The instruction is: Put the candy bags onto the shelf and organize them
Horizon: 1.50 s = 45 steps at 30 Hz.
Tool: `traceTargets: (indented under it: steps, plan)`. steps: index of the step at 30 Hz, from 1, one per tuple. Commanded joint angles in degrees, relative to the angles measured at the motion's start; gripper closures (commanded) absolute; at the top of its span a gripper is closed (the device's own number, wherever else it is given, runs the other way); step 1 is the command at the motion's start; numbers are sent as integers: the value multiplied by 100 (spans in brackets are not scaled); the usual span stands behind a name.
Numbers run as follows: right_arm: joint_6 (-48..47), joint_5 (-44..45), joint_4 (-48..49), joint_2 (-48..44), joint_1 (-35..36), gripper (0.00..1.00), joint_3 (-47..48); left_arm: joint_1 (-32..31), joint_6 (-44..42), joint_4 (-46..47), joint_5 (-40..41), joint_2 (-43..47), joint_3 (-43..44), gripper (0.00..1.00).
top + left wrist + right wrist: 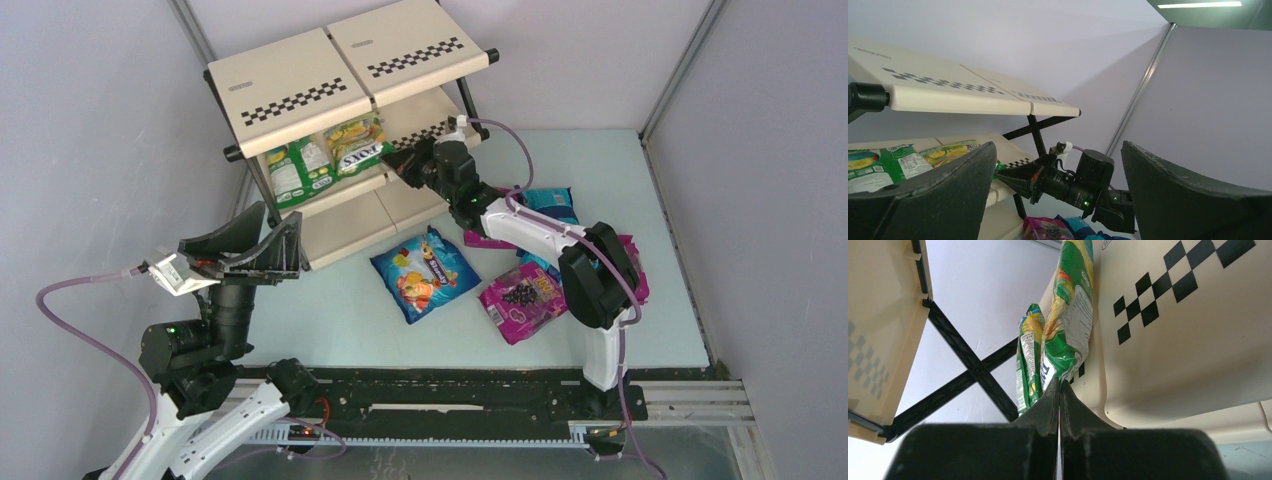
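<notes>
While left fingers (938, 190) gape empty, right fingers (1040, 415) clamp a green bag (1068, 325), corner hidden

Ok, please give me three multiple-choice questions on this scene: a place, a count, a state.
1. Where does the blue bag with orange fruit lie? A on the top tier B on the table before the shelf C on the lowest tier.
2. How many green-yellow bags are on the shelf? A two B four C none.
3. The left gripper is: A open B shut on a bag C shut, empty.
B, it lies flat on the table; A, two sit side by side on the middle tier; A, its fingers stand wide apart.
</notes>
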<state>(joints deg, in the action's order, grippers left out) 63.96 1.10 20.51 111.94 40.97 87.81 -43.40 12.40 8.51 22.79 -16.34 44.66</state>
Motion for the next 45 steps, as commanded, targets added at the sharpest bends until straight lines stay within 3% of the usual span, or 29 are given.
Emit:
traceTargets:
  steps: [1,3,5,7,11,16,20,27,33,39,45]
  plan:
    - [-128,95,110,166,16,100,411,-46,-142,142,93,-15,-28,0]
    - [-269,31,-12,94,0,87,400,-53,-146,142,102,-14,-34,0]
    - [-503,-41,-341,-71,-29,60,405,-56,-150,143,95,-16,-39,0]
    - [-837,-213,-735,-363,-61,45,358,-71,-165,151,114,-10,-44,0]
    - [-1799,-242,-1576,-1241,-78,27,-202,-81,-192,166,139,-21,-46,0]
    - [-3000,-152,-2748,-2517,55,20,-1413,-81,-198,177,143,-64,-55,0]
    - [-3402,224,-3585,-3071,371,20,-2497,-81,-194,168,102,-177,-63,0]
    - [-2932,1012,-3944,-4497,1031,18,-4669,-86,-109,146,-57,-510,-64,0]
    - [-2478,2000,-5213,-5986,1059,8,-5214,-65,-55,99,-149,-829,-35,0]
    - [-2695,1602,-5478,-6908,-325,3,-5385,-26,-10,80,-189,-902,-21,0]
    - [-3119,271,-4903,-6555,-2096,3,-5380,-24,3,89,-177,-832,-36,0]
